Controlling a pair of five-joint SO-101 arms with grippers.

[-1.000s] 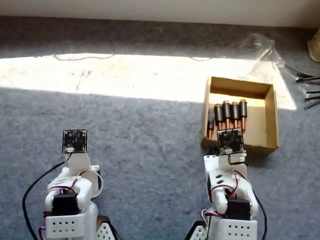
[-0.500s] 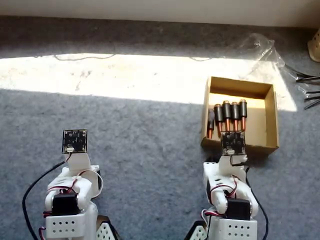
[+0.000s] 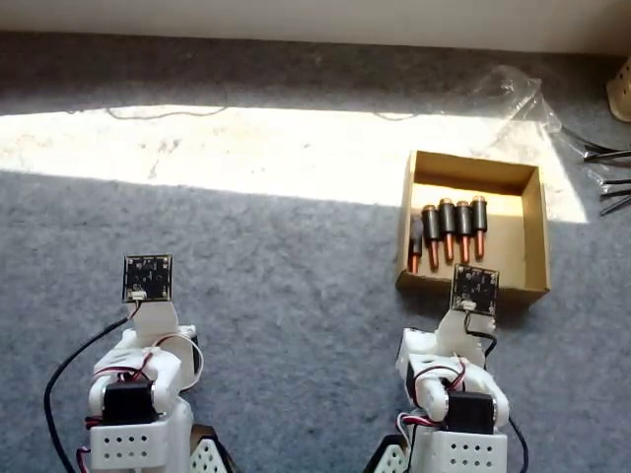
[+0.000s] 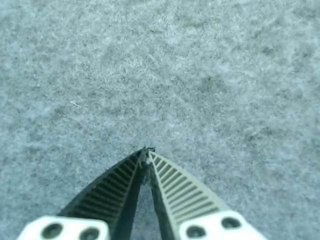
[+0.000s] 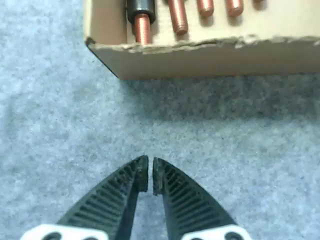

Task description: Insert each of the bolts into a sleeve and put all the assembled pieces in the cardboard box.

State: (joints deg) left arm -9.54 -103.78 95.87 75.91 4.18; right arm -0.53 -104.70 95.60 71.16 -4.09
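Note:
The cardboard box (image 3: pixel 533 229) sits on the grey carpet at the right, holding several copper bolts in dark sleeves (image 3: pixel 449 230) laid side by side. In the right wrist view the box's near wall (image 5: pixel 210 55) stands ahead, with the threaded bolt ends (image 5: pixel 179 17) showing above it. My right gripper (image 5: pixel 150 172) is shut and empty over the carpet just short of that wall. My left gripper (image 4: pixel 147 152) is shut and empty over bare carpet, far left of the box. In the high view both arms sit folded at the front edge, left arm (image 3: pixel 148 340), right arm (image 3: pixel 458 345).
A clear plastic bag (image 3: pixel 508 94) lies behind the box. Black tools (image 3: pixel 606 177) lie at the right edge. A sunlit strip (image 3: pixel 217 148) crosses the carpet in the middle.
The right arm has drawn back from the box toward its base and swung slightly right. The left arm has stayed still.

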